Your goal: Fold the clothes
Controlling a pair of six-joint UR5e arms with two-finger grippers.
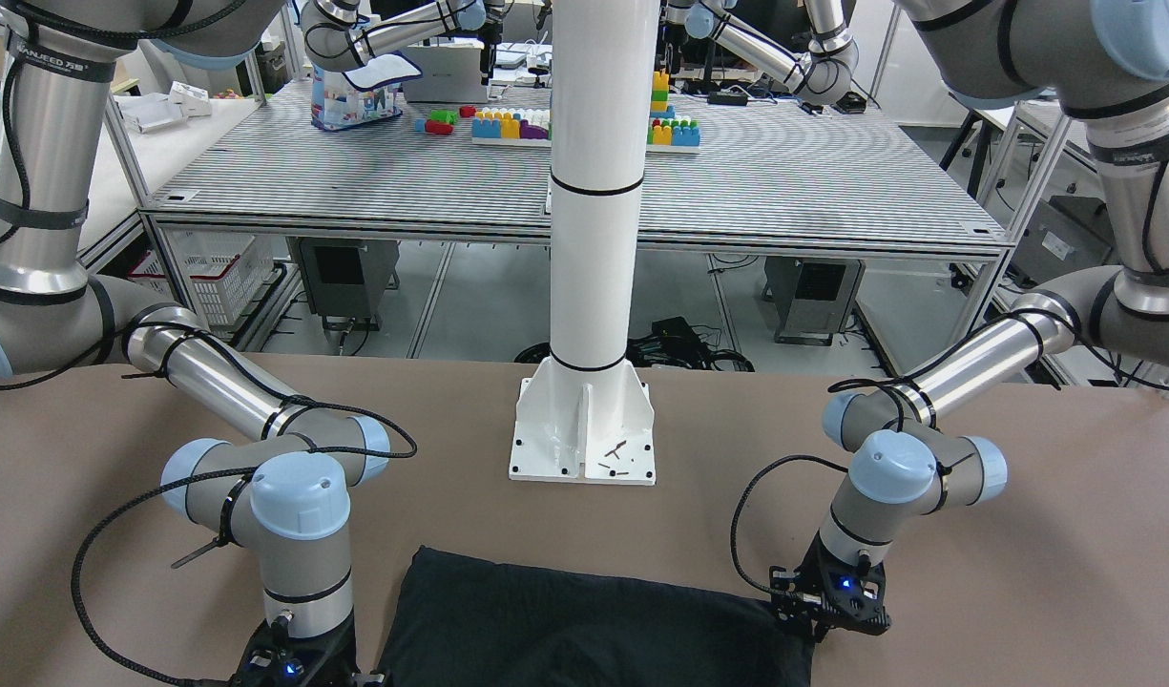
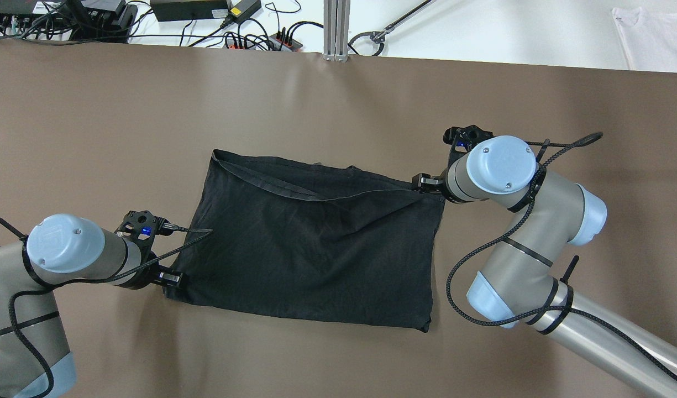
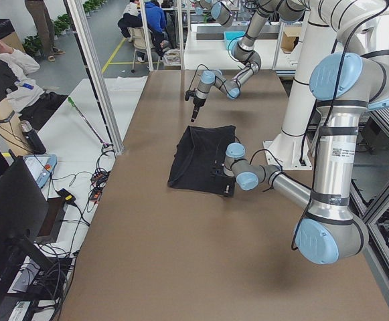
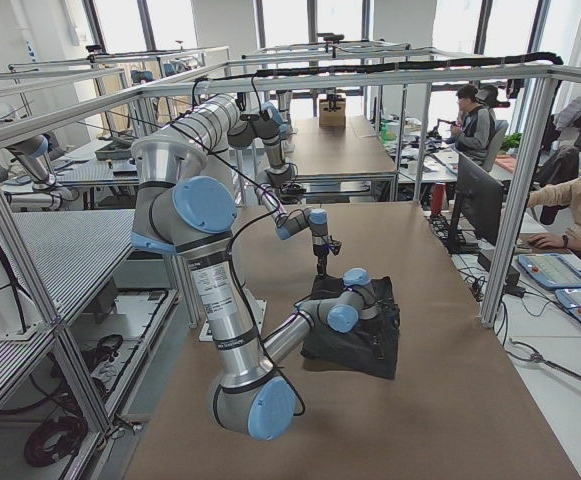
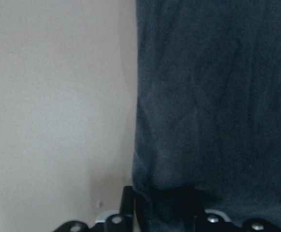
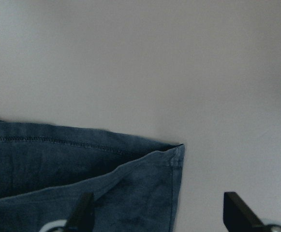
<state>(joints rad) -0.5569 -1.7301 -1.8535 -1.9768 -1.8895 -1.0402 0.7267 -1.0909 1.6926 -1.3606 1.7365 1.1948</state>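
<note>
The clothes are one black garment, spread roughly flat on the brown table with a loose fold along the far edge. My left gripper is at the garment's near-left corner. In the left wrist view the dark cloth bunches between the fingers, and the gripper is about half open, closing on that corner. My right gripper hovers at the far-right corner. Its fingers stand wide apart and open, and the hemmed corner lies flat just ahead of them.
The white pole's base plate stands on the table behind the garment. Cables and power strips lie past the table's far edge. Seated people are beside the table in the side views.
</note>
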